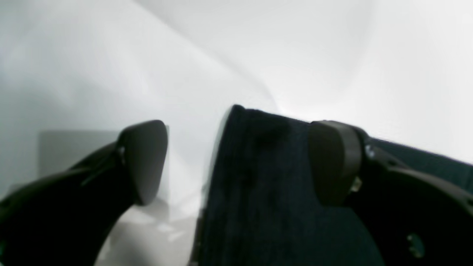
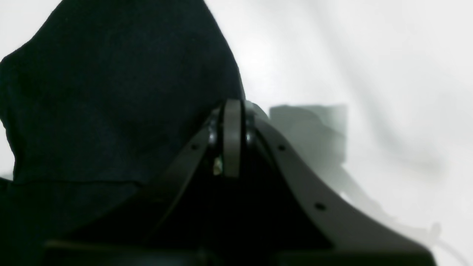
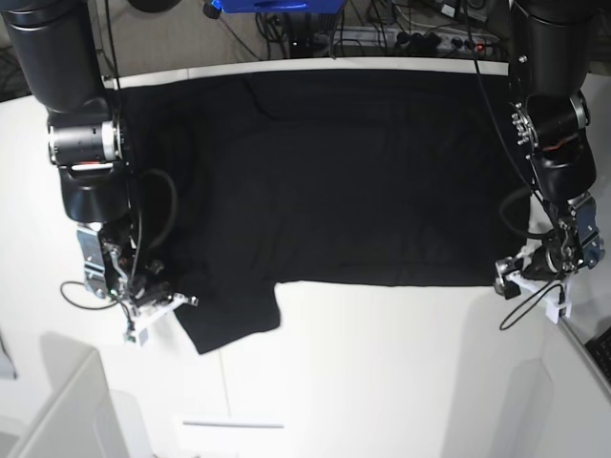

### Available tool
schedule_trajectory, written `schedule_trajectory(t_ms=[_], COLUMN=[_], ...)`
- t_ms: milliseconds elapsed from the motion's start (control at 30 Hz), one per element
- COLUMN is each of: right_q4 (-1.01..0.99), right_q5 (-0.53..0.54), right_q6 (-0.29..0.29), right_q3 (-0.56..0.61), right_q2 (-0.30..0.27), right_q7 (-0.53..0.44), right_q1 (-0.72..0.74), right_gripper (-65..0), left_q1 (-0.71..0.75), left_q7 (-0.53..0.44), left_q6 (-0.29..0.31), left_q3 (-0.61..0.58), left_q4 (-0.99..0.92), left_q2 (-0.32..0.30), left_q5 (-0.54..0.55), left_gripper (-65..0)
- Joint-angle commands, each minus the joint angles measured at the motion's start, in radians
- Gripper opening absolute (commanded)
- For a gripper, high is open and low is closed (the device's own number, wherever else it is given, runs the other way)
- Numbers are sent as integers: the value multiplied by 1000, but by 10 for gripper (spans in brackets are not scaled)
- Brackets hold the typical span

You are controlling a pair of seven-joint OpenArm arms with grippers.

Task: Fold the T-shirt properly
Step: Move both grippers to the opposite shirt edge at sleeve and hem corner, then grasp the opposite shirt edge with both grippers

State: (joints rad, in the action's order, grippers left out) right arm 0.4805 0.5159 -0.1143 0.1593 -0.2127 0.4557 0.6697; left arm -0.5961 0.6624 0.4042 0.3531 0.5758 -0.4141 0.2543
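The black T-shirt (image 3: 334, 181) lies spread flat on the white table (image 3: 382, 363), with one sleeve (image 3: 229, 320) sticking out toward the front left. My right gripper (image 3: 172, 303) is at that sleeve's outer edge. In the right wrist view it (image 2: 232, 111) is shut, and the dark cloth (image 2: 111, 92) runs right up to its fingertips. My left gripper (image 3: 511, 277) sits at the shirt's front right corner. In the left wrist view it (image 1: 238, 162) is open, with the corner of the cloth (image 1: 266, 184) between its fingers (image 1: 334, 162), close to the right one.
Cables and a power strip (image 3: 420, 38) lie behind the table's far edge, beside a blue object (image 3: 277, 5). A white box corner (image 3: 67, 410) stands at the front left. A dark item (image 3: 601, 348) sits off the table's right edge.
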Motion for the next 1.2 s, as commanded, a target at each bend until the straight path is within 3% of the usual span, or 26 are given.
schedule_trajectory(t_ms=[0,600,800,1033,1167], right_q4=[5,5,5,5,7], right_q5=[-10,-10,-10,-10,-10], right_q6=[1,1,1,0,0], right_q3=[3,1,1,1,-2], right_q2=[-11,-11,-12,-12,-11], right_q7=[24,24,24,24,24], right_q1=[20,20,20,20,20], right_gripper=[-650,-650,-650,-650,-650], left_q1=[-35,-23,-12,-9,8], left_q7=[-17,-57,-62,-62,-62], left_q6=[5,5,3,3,3], left_q3=[-6,-10,1,-9,-10], left_q4=[2,-15,-55,-53,-38], left_q2=[-15,17,19,17,14], left_q5=[9,9,9,9,7], left_gripper=[-79,-91,-286,-365,-551])
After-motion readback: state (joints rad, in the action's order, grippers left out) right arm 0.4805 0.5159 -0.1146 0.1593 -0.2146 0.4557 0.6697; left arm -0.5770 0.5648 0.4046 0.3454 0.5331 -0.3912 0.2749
